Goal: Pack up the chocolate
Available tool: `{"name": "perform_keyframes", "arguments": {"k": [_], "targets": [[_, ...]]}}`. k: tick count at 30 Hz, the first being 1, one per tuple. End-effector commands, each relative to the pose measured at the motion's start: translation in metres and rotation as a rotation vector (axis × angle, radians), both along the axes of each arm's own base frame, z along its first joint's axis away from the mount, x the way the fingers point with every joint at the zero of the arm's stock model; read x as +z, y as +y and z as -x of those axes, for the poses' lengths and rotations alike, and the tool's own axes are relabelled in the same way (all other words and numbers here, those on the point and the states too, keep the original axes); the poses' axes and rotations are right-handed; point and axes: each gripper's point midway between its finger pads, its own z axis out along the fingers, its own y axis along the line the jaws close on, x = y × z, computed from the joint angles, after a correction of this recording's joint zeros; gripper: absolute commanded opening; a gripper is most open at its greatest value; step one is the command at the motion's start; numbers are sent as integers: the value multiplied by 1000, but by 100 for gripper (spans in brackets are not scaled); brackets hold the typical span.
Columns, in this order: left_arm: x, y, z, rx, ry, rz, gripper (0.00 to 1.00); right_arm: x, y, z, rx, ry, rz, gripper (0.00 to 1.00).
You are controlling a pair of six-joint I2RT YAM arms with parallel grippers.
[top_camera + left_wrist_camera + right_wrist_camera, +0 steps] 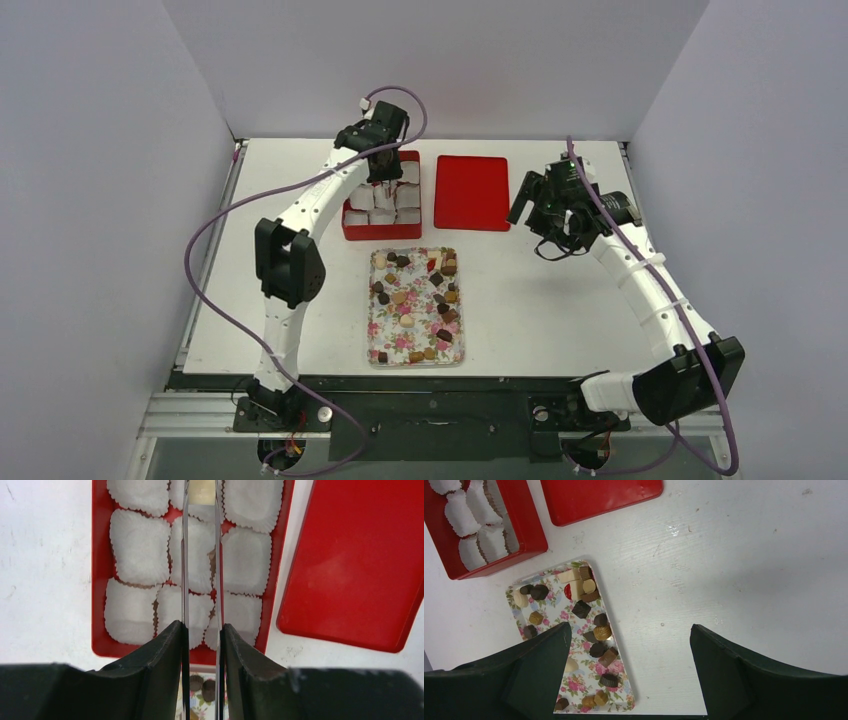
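Observation:
The chocolate (440, 295), several small brown, tan and cream pieces, lies scattered on a floral tray (372, 330); it also shows in the right wrist view (603, 632). A red box (346, 225) lined with white paper cups (140, 545) stands behind the tray. My left gripper (383, 183) hangs over the box's far middle cups. Its thin metal blades (202, 540) are nearly shut on a cream chocolate piece (201, 491) at the top edge of the left wrist view. My right gripper (528, 212) is open and empty (629, 635) above bare table to the right of the tray.
The red lid (472, 192) lies flat to the right of the box, also in the left wrist view (360, 560). White walls enclose the table on three sides. The tray's right edge (624, 680) shows between my right gripper's fingers in the right wrist view.

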Motion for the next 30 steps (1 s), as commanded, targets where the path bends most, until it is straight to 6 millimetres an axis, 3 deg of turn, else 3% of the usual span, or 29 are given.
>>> {"name": "perform_keyframes", "arguments": {"k": [1,9,19,24,30], "targets": [[24,-1,-30,7,-89,47,29,14,3,-5,25,-29,6,84],[-5,1,-39,2,-38,46,30,7,3,-8,28,-7,15,84],[-10,-2,-43,-17,-32,46,39,3,4,-9,34,3,23,84],[-2,0,-43,-20,-44,46,41,4,4,-9,35,0,23,84],[30,-2,-38,-39,-91,78,42,6,4,-9,37,-6,23,84]]}}
